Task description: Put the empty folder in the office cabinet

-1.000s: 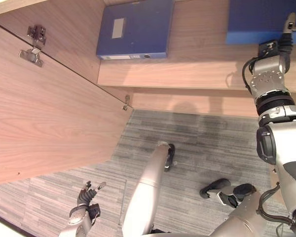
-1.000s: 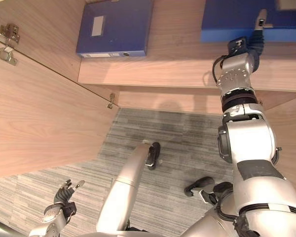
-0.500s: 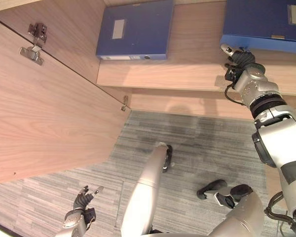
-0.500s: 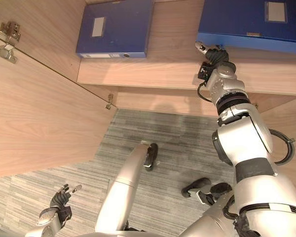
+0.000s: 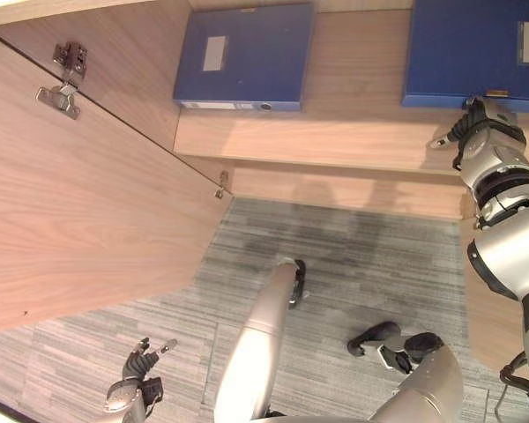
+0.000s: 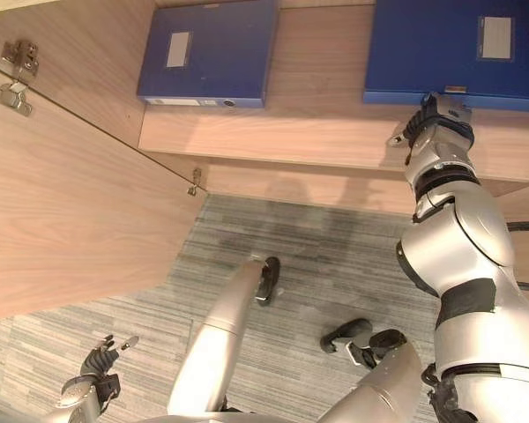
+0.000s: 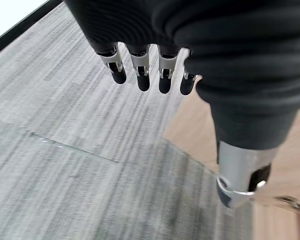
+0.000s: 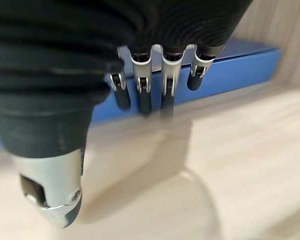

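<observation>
Two blue folders (image 6: pixel 207 53) (image 6: pixel 458 48) lie on the cabinet shelf (image 6: pixel 326 132) — right hand (image 6: pixel 436 123) beside one, left hand (image 6: pixel 93 388) low, both with fingers loose.

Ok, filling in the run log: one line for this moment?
right hand: open, holds nothing, just before right blue folder | folder: flat on cabinet shelf | left hand: open, low over floor

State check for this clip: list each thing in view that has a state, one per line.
Cabinet door: swung open.
Left folder: lying flat on the shelf, closed.
Right folder: lying flat on the shelf, closed, not held.
Right hand: open, just in front of the right folder.
Left hand: open, low over the floor, holding nothing.
</observation>
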Motion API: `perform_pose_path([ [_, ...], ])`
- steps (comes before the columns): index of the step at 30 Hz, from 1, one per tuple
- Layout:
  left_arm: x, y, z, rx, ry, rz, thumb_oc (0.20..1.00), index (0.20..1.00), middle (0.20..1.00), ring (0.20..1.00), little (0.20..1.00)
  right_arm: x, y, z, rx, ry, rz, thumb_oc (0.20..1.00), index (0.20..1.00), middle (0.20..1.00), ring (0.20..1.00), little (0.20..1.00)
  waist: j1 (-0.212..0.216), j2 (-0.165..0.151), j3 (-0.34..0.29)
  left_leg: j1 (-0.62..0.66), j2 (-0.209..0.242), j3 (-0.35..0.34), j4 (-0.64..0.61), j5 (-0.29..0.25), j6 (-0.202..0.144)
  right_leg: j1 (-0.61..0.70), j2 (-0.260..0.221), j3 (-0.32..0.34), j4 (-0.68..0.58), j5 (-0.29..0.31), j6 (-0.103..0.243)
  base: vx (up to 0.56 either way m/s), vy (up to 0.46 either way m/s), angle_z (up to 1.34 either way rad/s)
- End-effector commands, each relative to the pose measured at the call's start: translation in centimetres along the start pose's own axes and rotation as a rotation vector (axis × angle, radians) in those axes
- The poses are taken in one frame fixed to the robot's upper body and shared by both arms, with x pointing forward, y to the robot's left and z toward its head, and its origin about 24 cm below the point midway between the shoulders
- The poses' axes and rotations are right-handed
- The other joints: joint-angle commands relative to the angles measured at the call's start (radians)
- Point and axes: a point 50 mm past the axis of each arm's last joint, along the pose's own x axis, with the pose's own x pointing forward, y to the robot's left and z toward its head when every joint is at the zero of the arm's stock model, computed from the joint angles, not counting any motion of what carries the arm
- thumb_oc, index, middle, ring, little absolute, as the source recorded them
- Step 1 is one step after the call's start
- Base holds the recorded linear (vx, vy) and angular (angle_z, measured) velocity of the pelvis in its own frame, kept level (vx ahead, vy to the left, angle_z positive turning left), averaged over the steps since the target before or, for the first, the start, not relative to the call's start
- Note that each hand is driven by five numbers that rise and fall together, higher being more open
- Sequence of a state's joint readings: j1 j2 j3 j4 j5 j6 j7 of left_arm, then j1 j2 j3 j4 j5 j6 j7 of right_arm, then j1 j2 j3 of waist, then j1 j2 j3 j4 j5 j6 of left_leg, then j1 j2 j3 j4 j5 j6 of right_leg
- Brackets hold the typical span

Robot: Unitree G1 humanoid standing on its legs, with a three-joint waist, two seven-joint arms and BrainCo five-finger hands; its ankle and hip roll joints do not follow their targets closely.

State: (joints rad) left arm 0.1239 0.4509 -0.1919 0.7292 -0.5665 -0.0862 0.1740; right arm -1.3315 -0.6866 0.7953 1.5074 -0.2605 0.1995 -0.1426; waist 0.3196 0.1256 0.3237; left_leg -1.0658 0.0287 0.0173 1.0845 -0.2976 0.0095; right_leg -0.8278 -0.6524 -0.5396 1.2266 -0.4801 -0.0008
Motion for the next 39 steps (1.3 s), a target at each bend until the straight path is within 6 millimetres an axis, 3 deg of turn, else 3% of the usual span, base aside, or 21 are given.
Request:
perform_pose_path([
  [1, -0.1, 2.4, 1.1, 0.042, -0.041, 0.030, 1.000, 1.000, 1.000, 1.000, 1.000, 0.4, -0.1, -4.3, -0.045, 0.102, 0.057, 1.000, 1.000, 1.000, 1.000, 1.000, 0.023, 0.019, 0.052, -0.001, 0.062, -0.017, -0.039, -0.053, -0.044, 0.106, -0.012, 0.011, -0.086, 0.016, 0.072, 0.00, 0.000, 0.00],
  [4, -0.2, 2.2, 1.0, 0.070, -0.032, -0.001, 1.000, 1.000, 1.000, 1.000, 1.000, 0.2, 1.7, -4.1, -0.021, 0.073, 0.139, 1.000, 1.000, 1.000, 1.000, 1.000, 0.020, 0.018, 0.051, 0.018, 0.060, -0.019, -0.069, -0.039, -0.041, 0.126, -0.007, 0.005, -0.115, 0.032, 0.076, 0.00, 0.000, 0.00],
  [5, -0.2, 2.0, 1.0, 0.097, -0.029, -0.029, 1.000, 1.000, 1.000, 1.000, 1.000, -0.1, 3.2, -3.8, -0.025, 0.044, 0.199, 1.000, 1.000, 1.000, 1.000, 1.000, 0.017, 0.015, 0.052, 0.042, 0.061, -0.020, -0.109, -0.023, -0.038, 0.141, -0.001, -0.003, -0.153, 0.052, 0.082, 0.00, 0.000, 0.00],
  [10, 0.0, 1.5, 1.3, 0.126, -0.038, -0.068, 1.000, 1.000, 1.000, 1.000, 1.000, -1.1, 7.7, -5.2, -0.065, 0.046, 0.330, 1.000, 1.000, 1.000, 1.000, 1.000, 0.022, 0.014, 0.037, 0.139, 0.051, -0.020, -0.251, 0.037, -0.037, 0.223, 0.033, -0.055, -0.298, 0.129, 0.113, 0.00, -0.001, 0.02],
  [11, 0.0, 1.5, 1.3, 0.128, -0.038, -0.068, 1.000, 1.000, 1.000, 1.000, 1.000, -1.2, 7.8, -5.3, -0.065, 0.047, 0.331, 1.000, 1.000, 1.000, 1.000, 1.000, 0.022, 0.015, 0.038, 0.144, 0.051, -0.022, -0.257, 0.040, -0.037, 0.230, 0.035, -0.059, -0.304, 0.132, 0.113, 0.00, 0.000, 0.00],
  [14, 0.3, 1.5, 2.1, 0.136, -0.061, -0.067, 1.000, 1.000, 1.000, 1.000, 1.000, -2.1, 10.6, -5.9, -0.057, 0.052, 0.399, 1.000, 1.000, 1.000, 1.000, 1.000, 0.019, 0.006, 0.020, 0.240, 0.033, -0.014, -0.385, 0.090, -0.037, 0.305, 0.072, -0.090, -0.430, 0.201, 0.139, 0.00, 0.032, 0.01],
  [17, 0.5, 1.5, 2.2, 0.138, -0.057, -0.059, 1.000, 1.000, 1.000, 1.000, 1.000, -2.8, 12.2, -5.0, -0.065, 0.016, 0.436, 1.000, 1.000, 1.000, 1.000, 1.000, 0.011, -0.004, 0.015, 0.313, 0.025, -0.008, -0.475, 0.124, -0.038, 0.358, 0.105, -0.103, -0.515, 0.251, 0.154, 0.00, 0.054, -0.02],
  [18, 0.6, 1.2, 1.8, 0.144, -0.038, -0.066, 1.000, 1.000, 1.000, 1.000, 1.000, -3.7, 14.2, -4.3, -0.035, 0.000, 0.488, 1.000, 1.000, 1.000, 1.000, 1.000, 0.006, -0.015, 0.004, 0.381, 0.012, -0.001, -0.559, 0.153, -0.040, 0.414, 0.141, -0.108, -0.614, 0.291, 0.156, 0.01, 0.037, -0.13],
  [19, 0.6, 1.2, 1.8, 0.145, -0.038, -0.065, 1.000, 1.000, 1.000, 1.000, 1.000, -3.8, 14.2, -4.3, -0.035, 0.000, 0.489, 1.000, 1.000, 1.000, 1.000, 1.000, 0.006, -0.014, 0.006, 0.389, 0.013, -0.001, -0.567, 0.157, -0.040, 0.422, 0.144, -0.110, -0.623, 0.296, 0.156, 0.02, 0.084, -0.18],
  [21, 0.6, 0.1, 1.0, 0.181, -0.008, -0.102, 1.000, 1.000, 1.000, 1.000, 1.000, -6.2, 18.4, -3.8, -0.107, -0.006, 0.597, 1.000, 1.000, 1.000, 1.000, 1.000, -0.008, -0.025, -0.011, 0.500, 0.001, 0.012, -0.718, 0.217, -0.054, 0.507, 0.200, -0.130, -0.778, 0.365, 0.169, 0.03, 0.085, -0.18],
  [24, 0.6, -0.6, 0.7, 0.210, 0.003, -0.130, 1.000, 1.000, 1.000, 1.000, 1.000, -7.5, 20.2, -3.4, -0.161, -0.023, 0.650, 1.000, 1.000, 1.000, 1.000, 1.000, -0.014, -0.027, -0.024, 0.585, 0.003, 0.017, -0.835, 0.268, -0.064, 0.570, 0.242, -0.143, -0.887, 0.407, 0.176, 0.03, 0.046, -0.20],
  [25, 0.5, -1.1, 0.2, 0.226, 0.025, -0.159, 1.000, 1.000, 1.000, 1.000, 1.000, -9.0, 22.1, -2.8, -0.135, -0.037, 0.731, 1.000, 1.000, 1.000, 1.000, 1.000, -0.023, -0.044, -0.052, 0.653, 0.005, 0.021, -0.931, 0.296, -0.063, 0.620, 0.280, -0.142, -0.980, 0.436, 0.181, 0.06, 0.063, -0.12],
  [29, 0.4, -1.3, -1.1, 0.272, 0.088, -0.172, 1.000, 1.000, 1.000, 1.000, 1.000, -11.3, 24.6, -2.0, -0.102, -0.066, 0.848, 1.000, 1.000, 1.000, 1.000, 1.000, -0.043, -0.072, -0.085, 0.740, 0.017, 0.038, -1.028, 0.335, -0.067, 0.690, 0.318, -0.140, -1.081, 0.478, 0.186, 0.04, 0.025, -0.23],
  [30, 0.4, -1.9, -2.8, 0.305, 0.167, -0.185, 1.000, 1.000, 1.000, 1.000, 1.000, -13.8, 26.8, -0.6, -0.092, -0.124, 0.924, 1.000, 1.000, 1.000, 1.000, 1.000, -0.067, -0.103, -0.133, 0.802, 0.034, 0.061, -1.127, 0.383, -0.093, 0.747, 0.360, -0.130, -1.170, 0.490, 0.183, -0.01, -0.020, -0.27],
  [31, 0.4, -1.9, -2.8, 0.305, 0.167, -0.184, 1.000, 1.000, 1.000, 1.000, 1.000, -13.9, 26.9, -0.6, -0.092, -0.124, 0.925, 1.000, 1.000, 1.000, 1.000, 1.000, -0.066, -0.103, -0.133, 0.807, 0.035, 0.062, -1.134, 0.386, -0.094, 0.750, 0.362, -0.130, -1.175, 0.492, 0.182, -0.01, -0.042, -0.25],
  [33, 0.3, -2.7, -3.8, 0.334, 0.219, -0.199, 1.000, 1.000, 1.000, 1.000, 1.000, -16.4, 28.9, -0.2, -0.106, -0.139, 0.994, 1.000, 1.000, 1.000, 1.000, 1.000, -0.077, -0.120, -0.167, 0.842, 0.045, 0.072, -1.167, 0.393, -0.106, 0.784, 0.385, -0.130, -1.216, 0.493, 0.175, 0.00, -0.047, -0.29],
  [36, -0.3, -3.3, -5.8, 0.357, 0.299, -0.215, 1.000, 1.000, 1.000, 1.000, 1.000, -19.1, 30.8, -0.3, -0.046, -0.095, 1.085, 1.000, 1.000, 1.000, 1.000, 1.000, -0.096, -0.137, -0.205, 0.908, 0.060, 0.099, -1.167, 0.370, -0.094, 0.828, 0.415, -0.102, -1.257, 0.499, 0.168, 0.03, -0.045, -0.23],
  [39, -1.0, -3.8, -7.5, 0.344, 0.369, -0.215, 1.000, 1.000, 1.000, 1.000, 1.000, -21.8, 32.6, -2.3, 0.046, 0.009, 1.170, 1.000, 1.000, 1.000, 1.000, 1.000, -0.120, -0.150, -0.244, 0.969, 0.077, 0.147, -1.168, 0.353, -0.089, 0.853, 0.444, -0.039, -1.301, 0.502, 0.158, 0.05, -0.049, -0.39],
])
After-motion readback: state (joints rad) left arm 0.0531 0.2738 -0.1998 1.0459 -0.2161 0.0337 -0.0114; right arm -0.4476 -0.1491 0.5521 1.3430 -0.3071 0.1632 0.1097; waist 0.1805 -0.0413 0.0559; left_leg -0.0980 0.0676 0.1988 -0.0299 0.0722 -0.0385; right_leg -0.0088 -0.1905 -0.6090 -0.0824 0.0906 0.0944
